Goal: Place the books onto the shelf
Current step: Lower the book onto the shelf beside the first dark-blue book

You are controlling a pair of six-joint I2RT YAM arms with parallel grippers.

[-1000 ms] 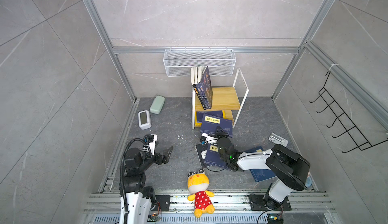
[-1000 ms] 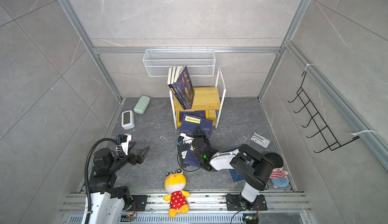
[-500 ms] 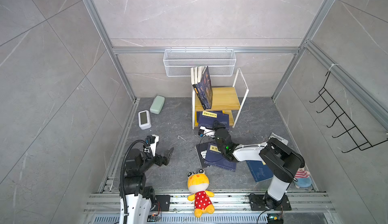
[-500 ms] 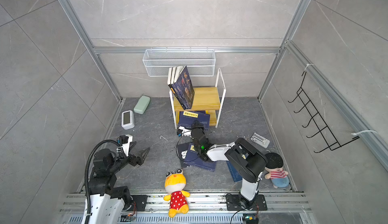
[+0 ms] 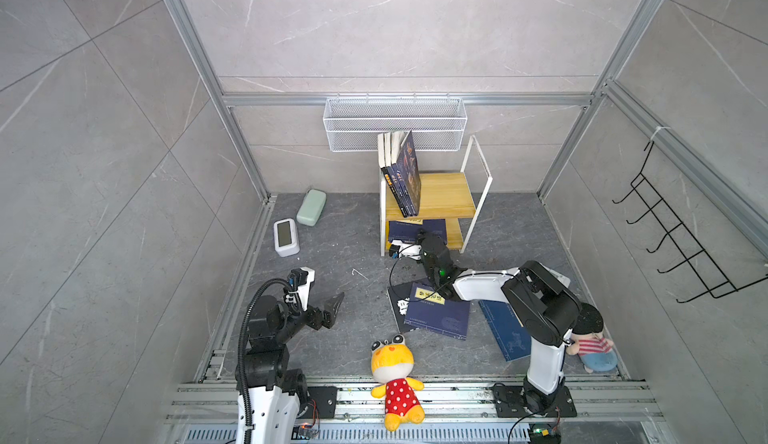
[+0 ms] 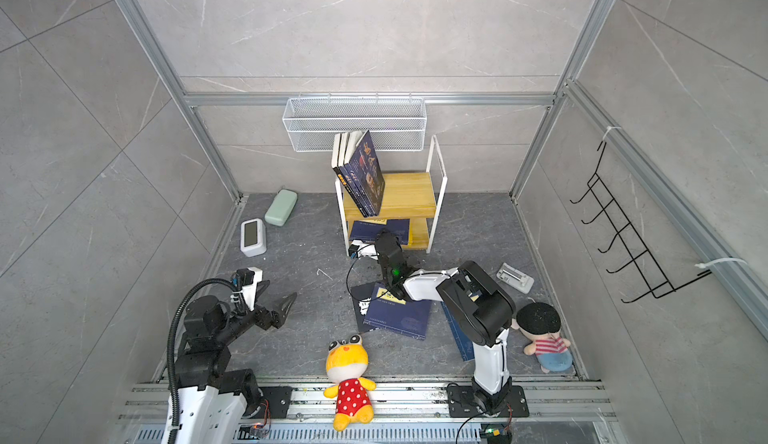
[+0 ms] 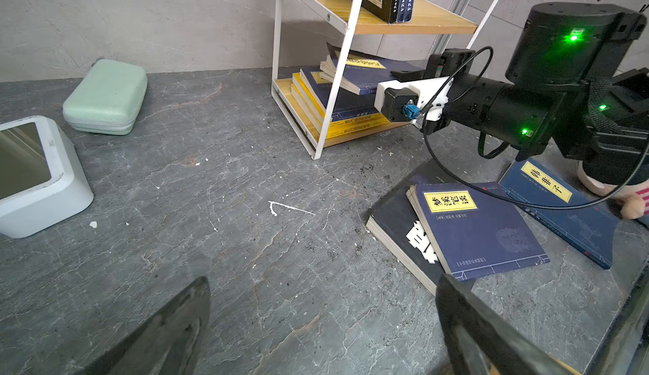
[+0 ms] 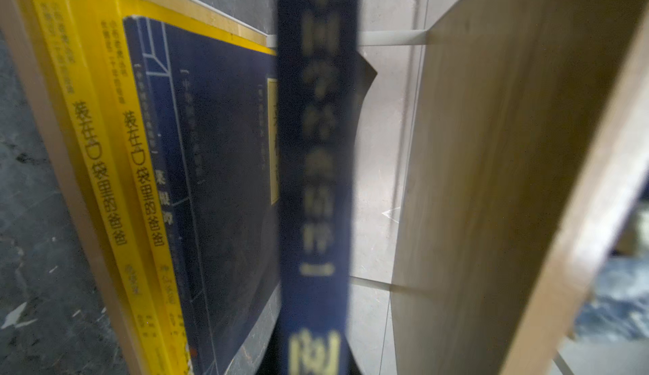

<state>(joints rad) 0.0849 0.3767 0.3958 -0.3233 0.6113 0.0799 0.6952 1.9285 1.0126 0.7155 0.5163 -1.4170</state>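
blue book (image 8: 316, 180): spine title blurred, unreadable
left gripper fingers (image 7: 168, 334): cut off by bottom edge
floor book (image 5: 505, 329): partly under right arm (image 5: 486, 286)

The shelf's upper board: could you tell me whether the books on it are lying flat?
No, in a top view the books stand on edge on the upper board, slightly tilted.

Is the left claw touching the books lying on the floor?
Apart. Both top views show bare floor between the open left gripper and the nearest one, a black book.
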